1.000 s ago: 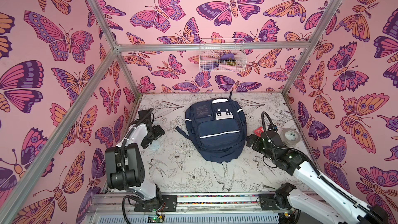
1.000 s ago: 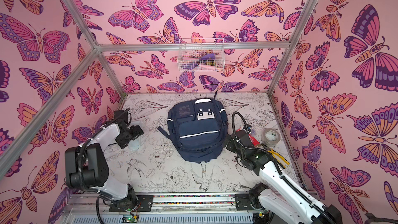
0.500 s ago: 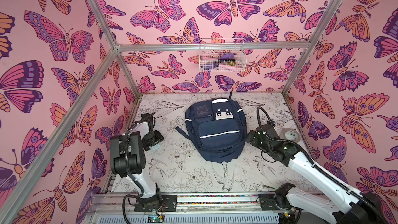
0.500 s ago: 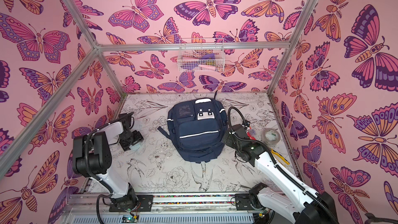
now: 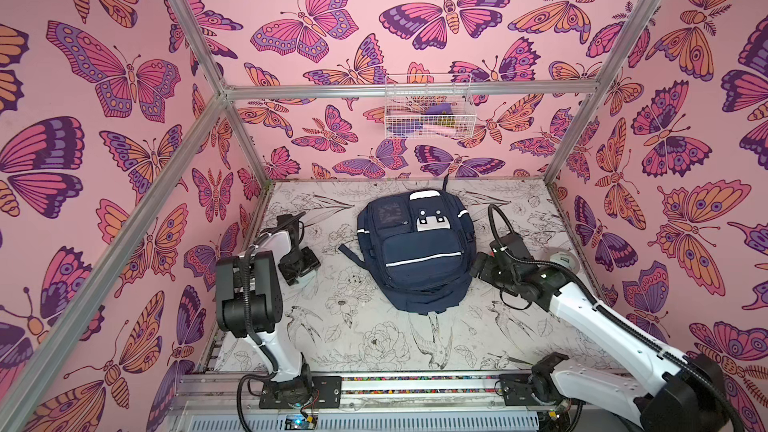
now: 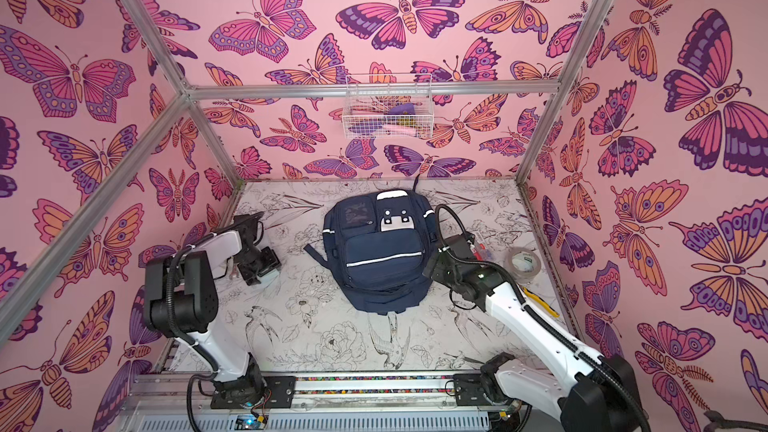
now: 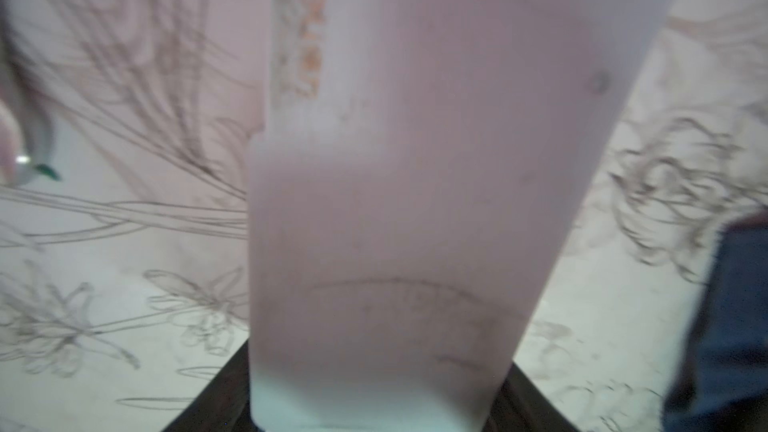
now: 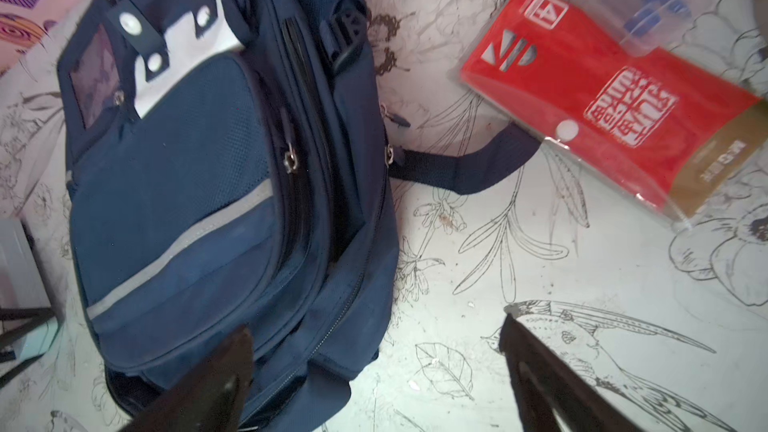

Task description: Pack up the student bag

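- Against the frame a second back: left tool [image 5: 300, 270] close to the same spot by the left wall, only a touch nearer the base rail. Black elbow block carried higher up both top views.
- Over that same second: right tool [image 6: 430, 270] edged in toward the bag's right flank (nose now just beside the fabric).
- No shift across those frames in the large navy blue fabric backpack with thin white stripes [image 5: 415, 251].
- Flat in the middle of the flower-printed white counter [image 5: 353, 347], front pockets up, between the two arms.
- Long axis front to back: carry loop and white dotted patch [image 5: 432, 218] toward the back wall, bottom end toward the base rail, a little off square.
- One dark strap [image 5: 349, 253] out to the left in both top views. Another [image 8: 461, 168] out to a red card packet in clear plastic [image 8: 602, 105], its end reaching the packet's long edge.
- Left tool's grip: cannot tell. Pale frosted plastic box [image 7: 395, 201] filling the wrist view between the dark fingers [image 7: 199, 401], contact hidden.
- Right tool: jaws wide apart, nothing between. One finger [image 8: 216, 376] over the bag's lower edge, its mate over bare counter.
- Grey tape roll [image 6: 521, 261] by the right wall, well apart from the bag.
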`<state>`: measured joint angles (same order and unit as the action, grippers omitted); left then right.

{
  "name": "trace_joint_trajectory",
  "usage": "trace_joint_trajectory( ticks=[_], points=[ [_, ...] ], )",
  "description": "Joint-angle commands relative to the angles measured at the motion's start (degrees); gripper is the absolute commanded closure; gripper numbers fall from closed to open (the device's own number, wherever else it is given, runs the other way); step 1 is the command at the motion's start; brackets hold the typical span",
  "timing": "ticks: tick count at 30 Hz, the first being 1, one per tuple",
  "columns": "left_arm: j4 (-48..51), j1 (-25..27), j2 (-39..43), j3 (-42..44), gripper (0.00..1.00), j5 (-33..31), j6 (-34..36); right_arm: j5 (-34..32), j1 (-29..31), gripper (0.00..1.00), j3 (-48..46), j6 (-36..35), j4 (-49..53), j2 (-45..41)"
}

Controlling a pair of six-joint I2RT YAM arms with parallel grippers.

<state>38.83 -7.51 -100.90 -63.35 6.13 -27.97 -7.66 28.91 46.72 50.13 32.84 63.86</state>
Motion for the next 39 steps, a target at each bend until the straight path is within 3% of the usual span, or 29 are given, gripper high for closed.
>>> trace_joint_trajectory(
  ticks=[1,9,13,19,24,29,39],
  points=[
    [-2.6,3.7,5.0,0.5,0.75,8.2,-1.8,5.1,0.0,0.13,4.1,2.1,0.8,0.9],
    [-6.2,20.8,13.6,3.2,0.82,10.5,-1.5,4.2,3.2,0.2,13.5,5.2,4.1,4.0],
    [-7.6,26.6,16.7,4.3,0.86,9.5,-0.4,2.6,7.4,0.24,18.2,5.3,4.5,6.7],
    [-12.2,30.7,19.8,6.9,0.9,13.5,-0.7,0.4,14.8,0.27,21.9,5.3,4.5,8.7],
    [-17.2,33.8,25.5,8.9,0.88,16.7,-1.0,3.5,18.2,0.27,21.1,5.1,-2.4,8.8],
    [-21.7,36.8,32.2,11.2,0.87,15.5,-3.5,7.8,20.3,0.27,22.1,2.4,-9.6,12.1],
    [-25.3,40.5,36.9,15.3,0.87,9.1,-7.6,11.0,20.3,0.29,26.1,-0.1,-20.1,21.6]
  ],
)
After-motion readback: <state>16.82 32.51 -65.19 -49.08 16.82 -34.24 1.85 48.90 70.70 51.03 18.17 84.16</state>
